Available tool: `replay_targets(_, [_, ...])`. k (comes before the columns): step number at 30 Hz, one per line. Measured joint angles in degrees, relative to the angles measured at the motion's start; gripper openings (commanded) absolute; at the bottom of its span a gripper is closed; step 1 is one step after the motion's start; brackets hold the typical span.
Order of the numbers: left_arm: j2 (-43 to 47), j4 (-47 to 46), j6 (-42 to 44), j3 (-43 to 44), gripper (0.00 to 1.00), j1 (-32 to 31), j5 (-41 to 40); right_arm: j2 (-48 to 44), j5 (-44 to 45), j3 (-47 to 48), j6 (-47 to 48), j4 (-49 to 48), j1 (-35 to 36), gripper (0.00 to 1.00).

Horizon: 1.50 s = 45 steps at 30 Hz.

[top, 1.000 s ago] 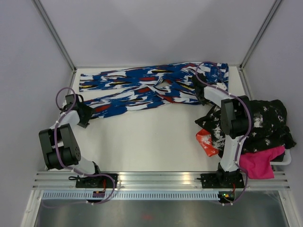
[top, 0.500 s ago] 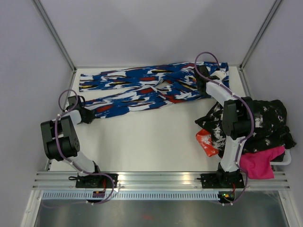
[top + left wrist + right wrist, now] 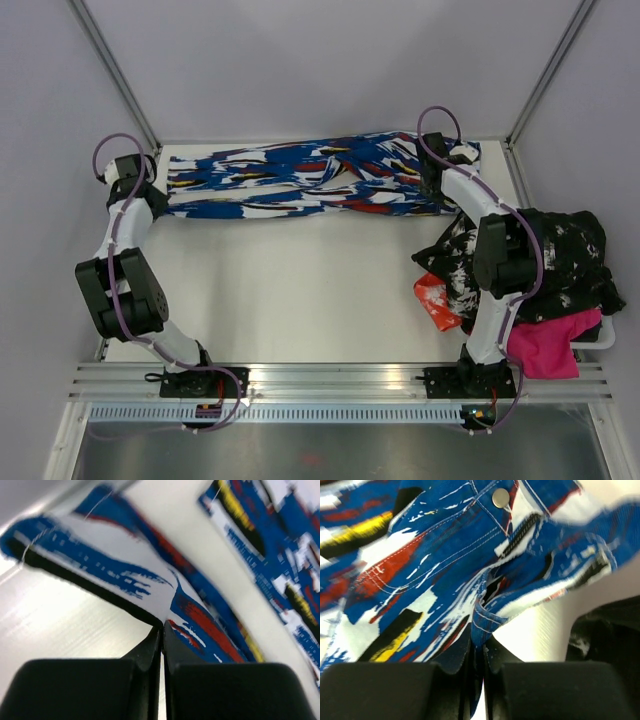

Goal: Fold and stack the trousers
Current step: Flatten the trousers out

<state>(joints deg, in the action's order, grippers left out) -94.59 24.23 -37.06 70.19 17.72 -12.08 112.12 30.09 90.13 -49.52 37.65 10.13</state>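
Closed tight, the left gripper [image 3: 162, 630] pinches a leg hem of the trousers [image 3: 300, 180] between its black fingers [image 3: 80, 690], the pads pressed together with only a hairline seam between them. It sits near the far-left corner of the worktop [image 3: 300, 300], where the leg ends lie. The right gripper [image 3: 481, 647] is closed as well, on a blue stitched fold at the waist end of the trousers (the metal button [image 3: 500, 498] and the open zip [image 3: 520, 537] show just beyond it), close to the far-right corner.

Between the two arms the trousers lie drawn out long and narrow along the far edge of the worktop, legs to the left and waist to the right, the two legs side by side and partly overlapping toward the middle. The cloth is royal blue with white, red, black and yellow splashes.

At the right edge of the worktop, nearer than the waist, sits a heap of other clothes: a black garment with white flecks [image 3: 560, 260] on top, a pink garment [image 3: 545, 350] at its near side, and an orange-red piece [image 3: 432, 298] poking out toward the middle of the worktop.
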Motion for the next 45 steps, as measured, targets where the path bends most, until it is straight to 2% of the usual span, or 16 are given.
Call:
replay_targets(2, [0.46, -0.09, 2.45, 2.21, 0.02, 0.44, -1.14, 0.04, -1.57, 0.09, 0.96, 1.7, 0.13, 0.11])
replay_targets(3, [0.48, -0.04, 3.54, 2.99, 0.02, 0.81, -1.44, 0.22, -2.16, 0.09, 1.46, 2.78, 0.22, 0.0])
replay_targets(8, [0.35, 2.16, 6.73, 3.43, 0.02, 2.8, -1.73, 2.14, -3.08, 4.37, 5.64, 6.97, 0.26, 0.0])
replay_targets(10, [0.35, 2.27, 7.56, 2.91, 0.02, 3.1, -1.68, 2.29, -3.96, 7.06, 8.26, 7.04, 0.26, 0.08])
replay_targets(12, [0.35, 2.27, 8.09, 2.19, 0.07, 3.21, -1.64, 2.14, -5.14, 8.72, 10.43, 6.78, 0.26, 0.04])
replay_targets(13, [0.35, 2.27, 8.31, 1.79, 0.13, 3.28, -1.66, 1.79, -6.38, 8.57, 11.52, 6.16, 0.26, 0.02])
replay_targets(14, [0.35, 2.29, 8.44, 1.46, 0.39, 3.32, -1.64, 1.18, -7.5, 7.54, 12.52, 5.49, 0.55, 0.0])
replay_targets(17, [0.35, 2.29, 9.46, 1.03, 0.93, 3.78, -1.36, -2.19, -10.6, -0.79, 13.81, 3.34, 1.68, 0.0])
replay_targets(18, [0.35, 2.23, 9.57, 1.03, 0.95, 3.96, -1.25, -3.23, -11.67, -3.98, 13.77, 3.37, 2.29, 0.0])
replay_targets(23, [0.37, 3.58, 7.52, 2.08, 1.0, 4.44, 2.21, -7.8, -15.1, -18.27, 13.2, 0.63, 4.37, 0.0])
replay_targets(28, [0.66, 2.67, 2.08, 2.45, 0.98, 3.48, 10.25, -10.23, -15.37, -21.75, 14.29, 0.22, 4.33, 0.04])
replay_targets(31, [0.0, 2.27, -0.04, 2.84, 0.98, 0.17, 12.55, -10.01, -14.99, -21.49, 14.67, 0.33, 4.28, 0.15])
replay_targets(32, [-0.61, 2.23, -0.61, 3.32, 0.98, -1.57, 12.9, -9.7, -14.88, -20.9, 14.73, 0.83, 4.28, 0.27])
replay_targets(34, [-2.56, 2.21, -1.73, 4.35, 0.98, -5.62, 13.2, -8.66, -14.73, -19.23, 14.67, 1.51, 4.09, 0.44])
replay_targets(40, [-6.82, 4.81, -3.43, 4.94, 0.93, -12.74, 11.1, -7.1, -15.08, -13.18, 14.91, 3.54, 2.1, 0.6])
replay_targets(45, [-7.04, 5.95, -3.21, 4.63, 0.86, -13.0, 8.48, -6.8, -17.2, -2.78, 17.38, 2.86, 1.01, 0.64])
